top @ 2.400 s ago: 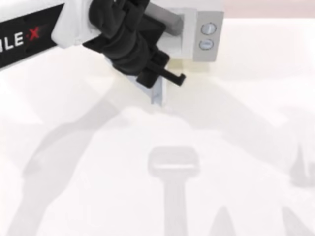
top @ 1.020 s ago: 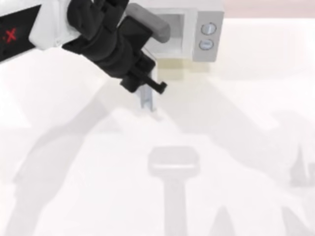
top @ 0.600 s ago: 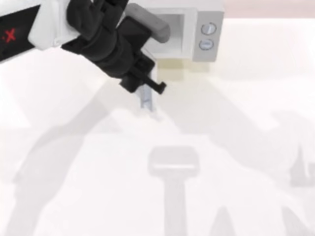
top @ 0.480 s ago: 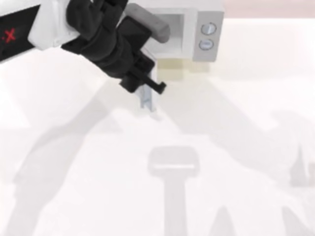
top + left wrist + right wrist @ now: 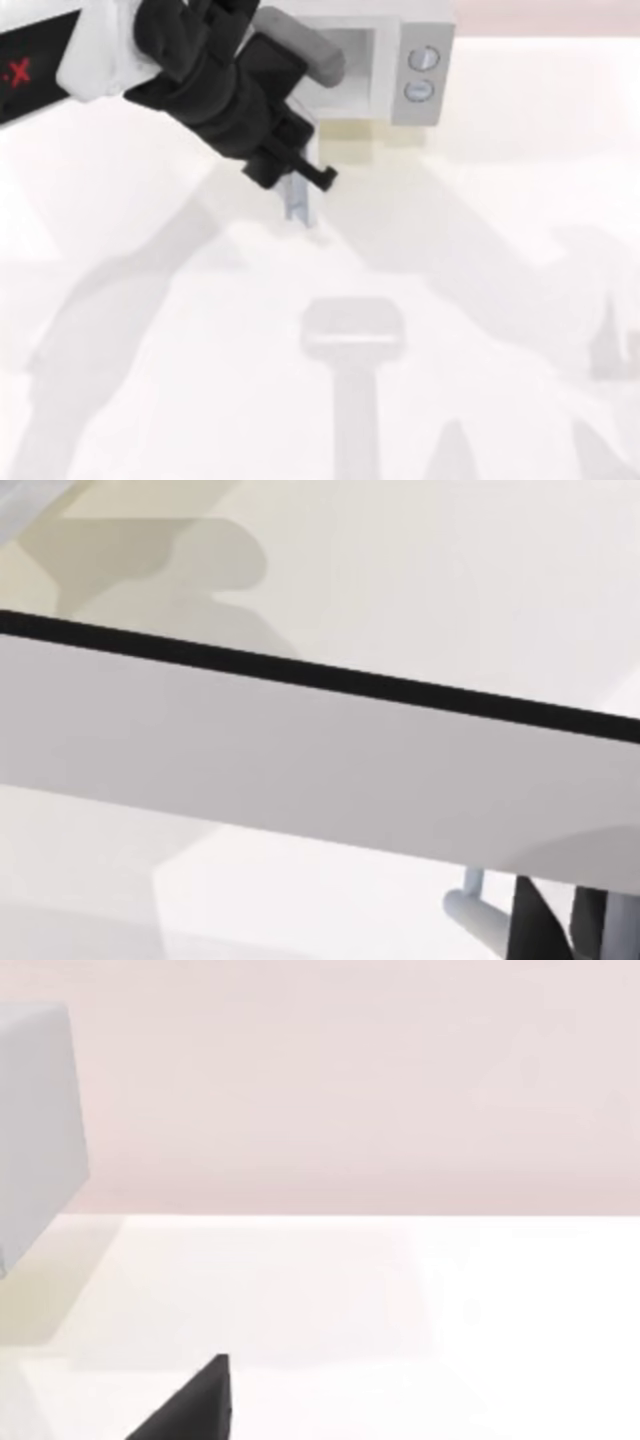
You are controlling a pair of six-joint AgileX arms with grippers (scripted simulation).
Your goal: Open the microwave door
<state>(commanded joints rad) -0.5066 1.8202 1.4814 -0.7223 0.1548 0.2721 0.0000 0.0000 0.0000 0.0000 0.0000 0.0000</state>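
Top view: my left gripper (image 5: 300,172) hangs at about 11 o'clock on the table (image 5: 480,300), just in front of the microwave (image 5: 385,65), which sits at 12 o'clock against the far edge. The microwave door (image 5: 300,200) stands swung well out from the body, seen nearly edge-on as a thin pale-blue sliver pointing toward 6 o'clock beneath my black fingers. The cavity (image 5: 350,70) lies exposed, a shallow light-grey recess. Two round silver knobs (image 5: 421,73) are stacked on the narrow front panel at the box's 3 o'clock side. I judge the opening largely done; what remains, at most, is a little more swing and letting go. Whether my fingers are clamped on the door's edge or merely against it, I cannot tell from here.

Left wrist view: a broad, flat, matte grey panel with a thin black border slants across the middle of the frame, which I take for the door seen close. A slim rounded grey bar (image 5: 470,920) and dark finger parts show in one corner; the grip itself is hidden.

Right wrist view: my right arm is parked off the top view. Its camera shows smooth white tabletop, a plain pinkish wall, the microwave's boxy grey side and one dark finger tip (image 5: 195,1405); its state is unreadable.
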